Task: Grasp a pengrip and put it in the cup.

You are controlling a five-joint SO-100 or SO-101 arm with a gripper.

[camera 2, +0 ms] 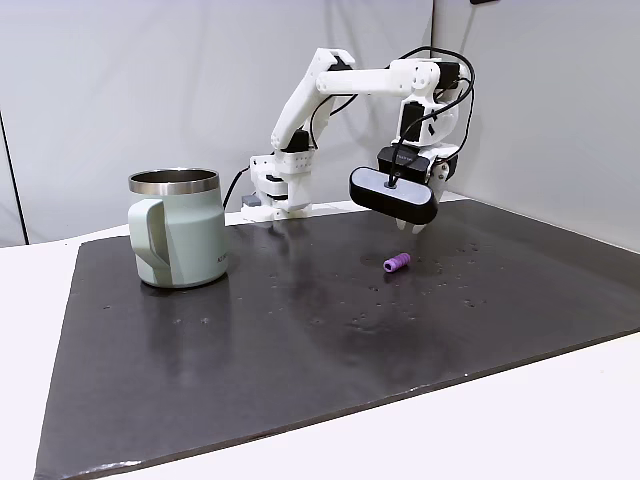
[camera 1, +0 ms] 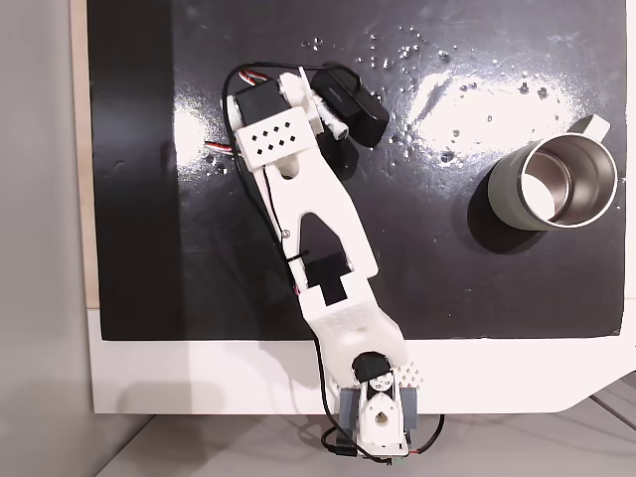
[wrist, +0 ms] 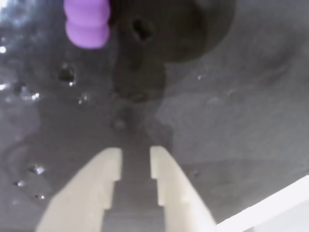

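The pengrip (camera 2: 397, 264) is a small light-purple ribbed tube lying on the black mat; in the wrist view the pengrip (wrist: 87, 23) sits at the top left edge. My gripper (camera 2: 412, 226) hangs just above the mat, a little behind the pengrip and apart from it. Seen from the wrist, the gripper (wrist: 135, 157) has its pale fingers a narrow gap apart with nothing between them. From above, the gripper (camera 1: 336, 121) is at the mat's upper middle, and the pengrip is hidden under it. The steel cup (camera 1: 552, 184) stands upright at the right; in a fixed view the cup (camera 2: 178, 228) is far left.
A black mat (camera 1: 199, 278) covers the white table (camera 1: 199, 378). Small dents are scattered over the mat near the gripper. The arm's base (camera 1: 378, 407) sits at the table's near edge. Grey walls (camera 2: 540, 110) stand behind.
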